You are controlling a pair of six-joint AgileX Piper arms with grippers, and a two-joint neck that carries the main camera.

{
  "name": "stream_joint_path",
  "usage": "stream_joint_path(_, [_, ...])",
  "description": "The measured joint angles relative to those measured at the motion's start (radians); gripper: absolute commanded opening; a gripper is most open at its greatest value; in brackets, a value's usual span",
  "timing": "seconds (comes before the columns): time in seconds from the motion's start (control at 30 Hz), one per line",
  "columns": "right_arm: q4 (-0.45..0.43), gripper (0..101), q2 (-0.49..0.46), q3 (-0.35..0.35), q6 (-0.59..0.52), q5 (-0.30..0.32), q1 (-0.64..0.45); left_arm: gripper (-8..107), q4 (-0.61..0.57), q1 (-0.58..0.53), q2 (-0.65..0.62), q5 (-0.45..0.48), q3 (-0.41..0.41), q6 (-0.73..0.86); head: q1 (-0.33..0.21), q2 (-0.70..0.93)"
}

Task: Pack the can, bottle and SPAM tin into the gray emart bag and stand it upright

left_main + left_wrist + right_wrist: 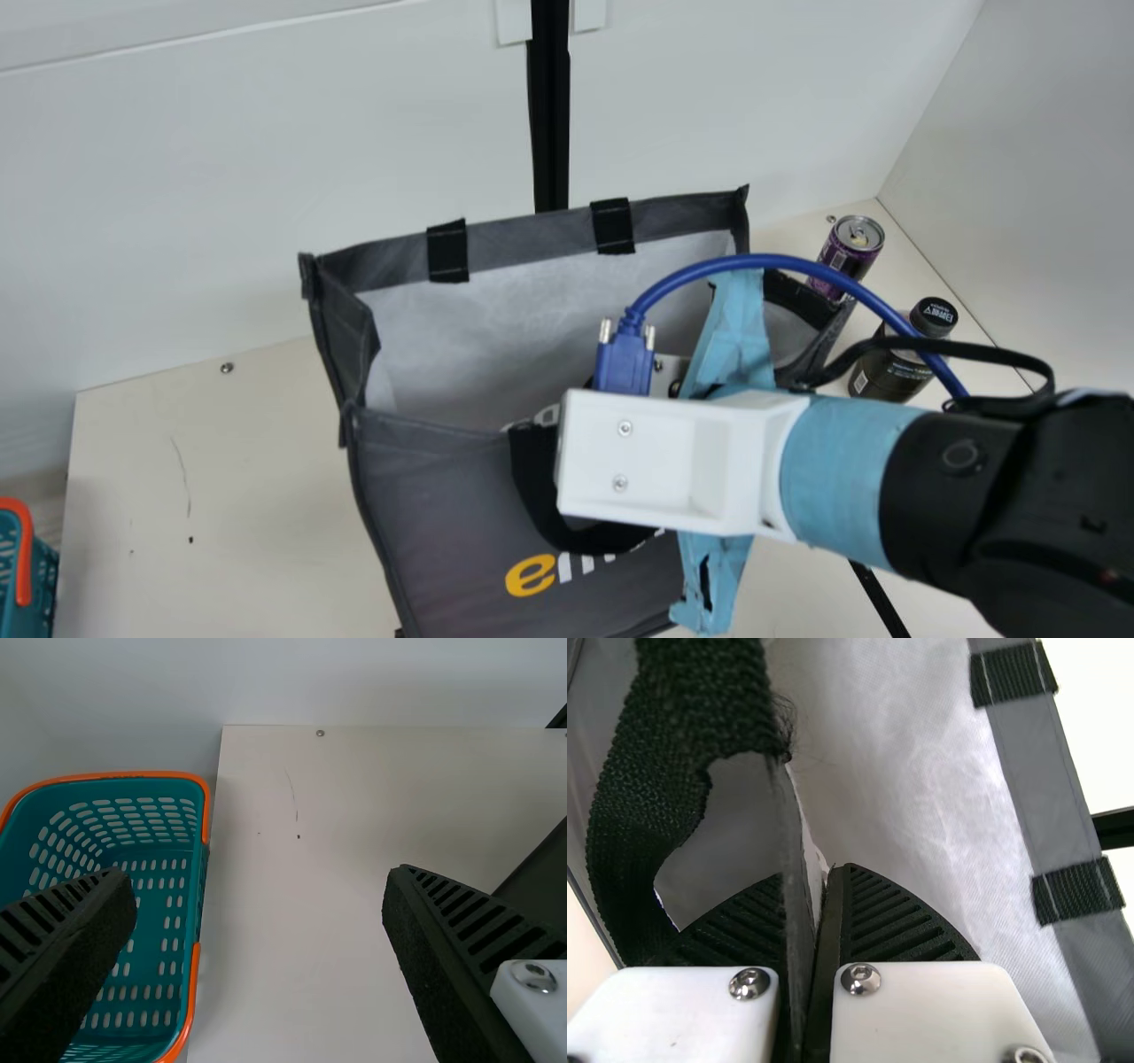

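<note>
The right arm's black ribbed gripper (818, 873) pinches the near rim of a gray fabric emart bag (434, 514), close by its black webbing handle (620, 842), while the left gripper (259, 875), fingers spread wide with nothing between them, hangs over the cream table (292, 930) beside a teal plastic basket (164, 877) with an orange rim, its slotted inside partly in view. The bag stands with its mouth open, pale lining exposed; its floor is hidden, so its contents cannot be told. Past its right side, a dark bottle (890, 372) with a black cap and, farther back, an upright purple metal can (852, 252) await packing. Whether the SPAM tin is already inside cannot be told; the job looks far from finished.
</note>
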Motion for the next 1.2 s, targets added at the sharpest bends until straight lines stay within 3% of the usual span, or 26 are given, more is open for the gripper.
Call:
stream_joint_path(0.83, [-0.007, 94, -0.127, 0.049, 0.027, 0.002, 0.084, 90, 0.0, 0.0, 0.0, 0.0, 0.0, 0.0, 0.0, -0.002])
stream_joint_path(1.2, [0.005, 95, -0.178, 0.059, 0.023, 0.003, 0.088, 90, 0.0, 0.0, 0.0, 0.0, 0.0, 0.0, 0.0, -0.002])
